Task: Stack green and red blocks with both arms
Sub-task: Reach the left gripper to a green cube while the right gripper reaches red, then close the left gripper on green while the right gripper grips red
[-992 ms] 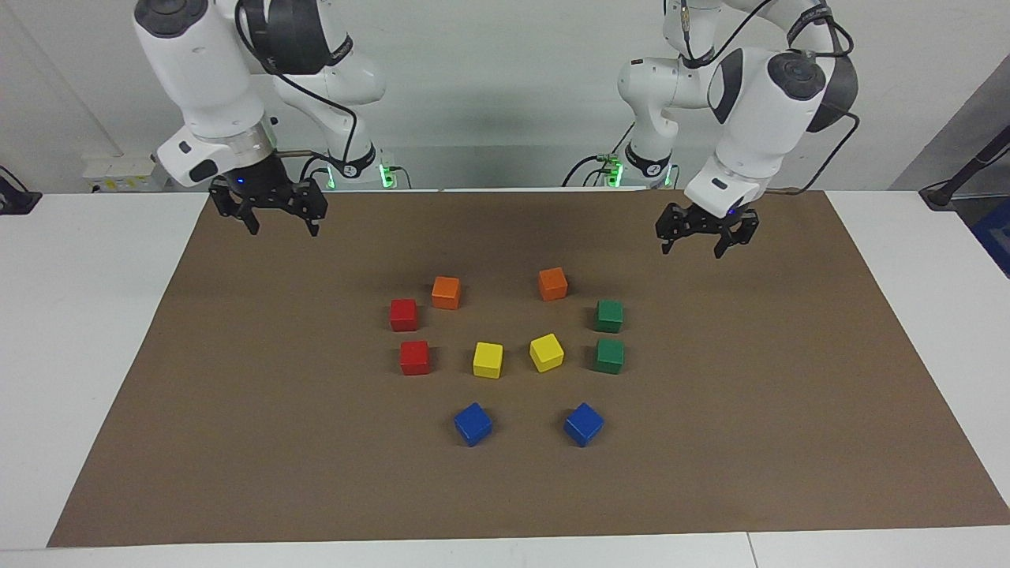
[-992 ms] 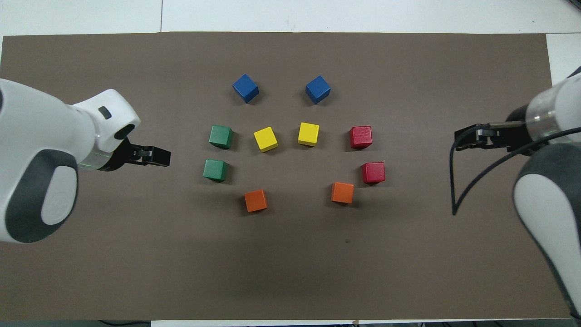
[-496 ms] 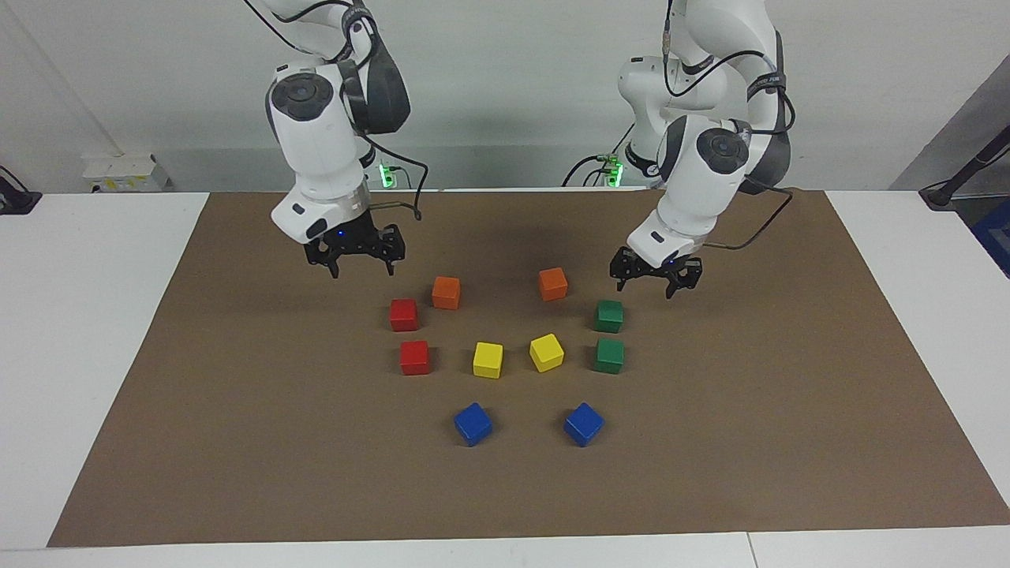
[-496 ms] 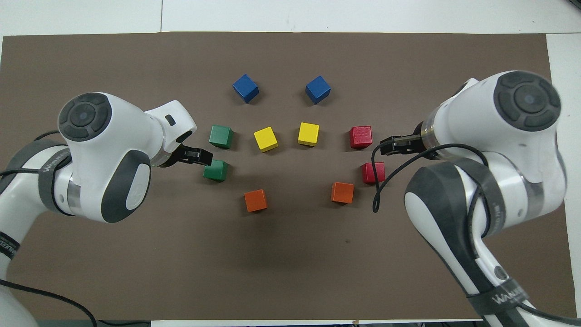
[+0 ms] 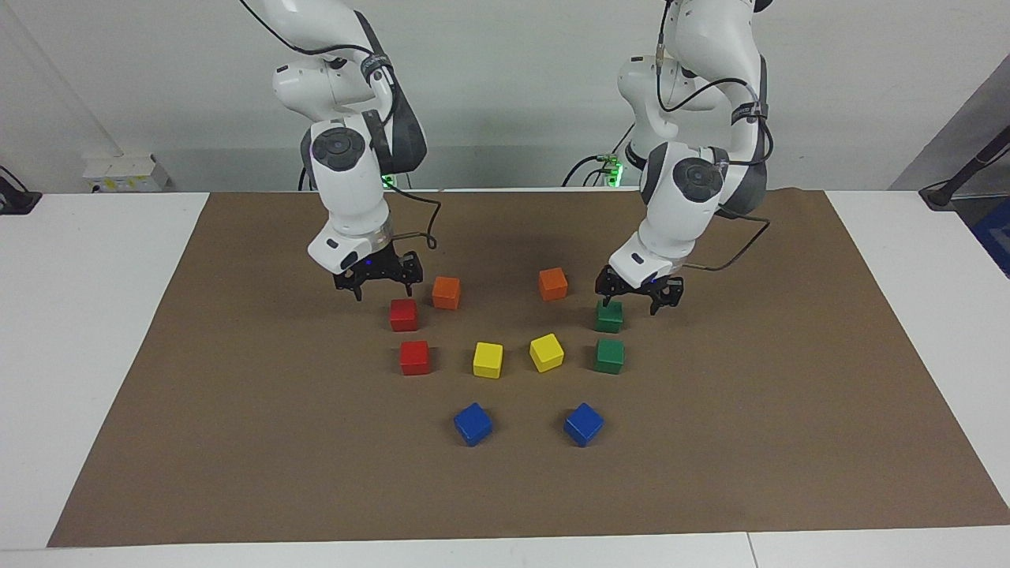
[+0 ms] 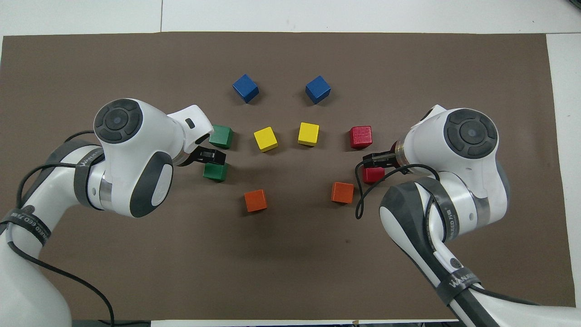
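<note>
As both arms swing in, the left gripper (image 5: 637, 297) hangs open over a green block (image 5: 608, 316), the right gripper (image 5: 377, 282) open beside a red block (image 5: 403, 315), pickups imminent

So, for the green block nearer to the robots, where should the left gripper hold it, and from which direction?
Probably from straight above: the left gripper hangs open over that green block. Close on two opposite upright faces; the cube sits flat and apart from the other green block.

Nearer red block (image 6: 373, 175) partly under right end effector (image 6: 376, 160)
</note>
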Controlling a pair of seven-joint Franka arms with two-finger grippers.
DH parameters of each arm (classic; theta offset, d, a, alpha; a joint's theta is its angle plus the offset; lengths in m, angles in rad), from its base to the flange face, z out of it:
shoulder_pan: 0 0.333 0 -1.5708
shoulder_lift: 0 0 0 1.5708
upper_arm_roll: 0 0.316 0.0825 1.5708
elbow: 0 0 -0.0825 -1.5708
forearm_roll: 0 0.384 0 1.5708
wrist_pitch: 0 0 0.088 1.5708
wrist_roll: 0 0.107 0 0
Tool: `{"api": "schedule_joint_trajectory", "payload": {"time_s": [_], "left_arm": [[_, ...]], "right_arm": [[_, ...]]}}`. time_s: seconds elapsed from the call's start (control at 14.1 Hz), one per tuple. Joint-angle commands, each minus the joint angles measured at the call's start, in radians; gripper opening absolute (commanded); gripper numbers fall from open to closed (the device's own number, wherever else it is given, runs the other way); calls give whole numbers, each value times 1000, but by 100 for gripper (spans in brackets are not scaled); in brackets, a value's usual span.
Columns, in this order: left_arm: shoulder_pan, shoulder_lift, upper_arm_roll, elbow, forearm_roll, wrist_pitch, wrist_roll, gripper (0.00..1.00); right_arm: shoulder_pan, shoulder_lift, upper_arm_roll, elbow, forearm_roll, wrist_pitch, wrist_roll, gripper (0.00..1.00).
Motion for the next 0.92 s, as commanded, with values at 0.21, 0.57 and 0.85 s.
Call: {"api": "schedule_joint_trajectory", "payload": {"time_s": [0.21,0.57,0.85], "left_arm": [[-50,63,19,-32,-13,95,-48,100],[-59,80,20,-40,-11,89,-50,100],[-62,80,20,-41,-11,79,-78,91]], "right_arm": [[4,48,-2,-33,38,78,78,100],[6,77,-2,-39,38,114,110,100],[8,103,-2,-47,38,140,109,100]]}}
